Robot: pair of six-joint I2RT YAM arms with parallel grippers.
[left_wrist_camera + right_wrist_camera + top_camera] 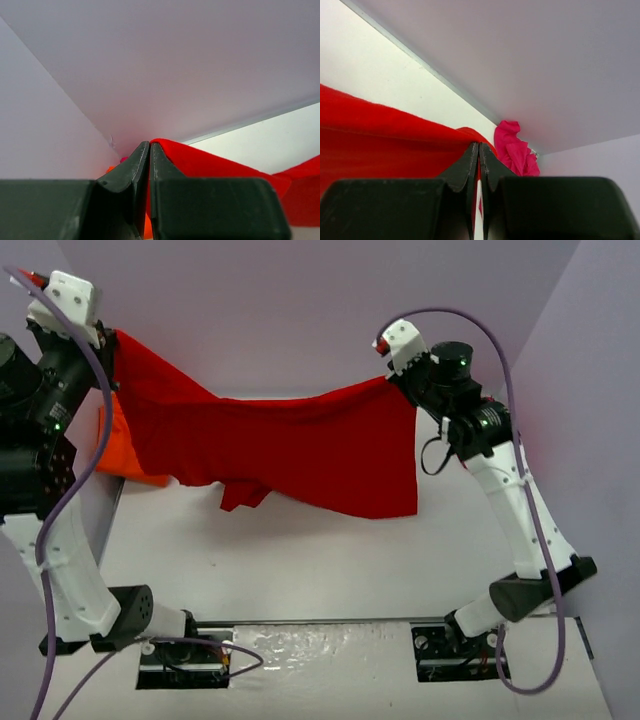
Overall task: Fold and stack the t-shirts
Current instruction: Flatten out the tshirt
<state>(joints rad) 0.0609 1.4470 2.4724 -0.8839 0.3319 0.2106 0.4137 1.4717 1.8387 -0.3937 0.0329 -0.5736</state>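
Observation:
A red t-shirt (290,445) hangs spread in the air between both arms, sagging in the middle, its lower edge drooping toward the table. My left gripper (108,338) is shut on its upper left corner; the wrist view shows red cloth (210,165) pinched at the fingertips of the left gripper (150,145). My right gripper (392,378) is shut on the upper right corner, red cloth (380,140) running off to the left of the right gripper (478,146). An orange t-shirt (125,455) lies behind the red one at the left. A magenta t-shirt (515,150) sits crumpled in the far corner.
White walls enclose the table (320,560) at the back and on both sides. Both arm bases stand at the near edge, with purple cables looping beside them.

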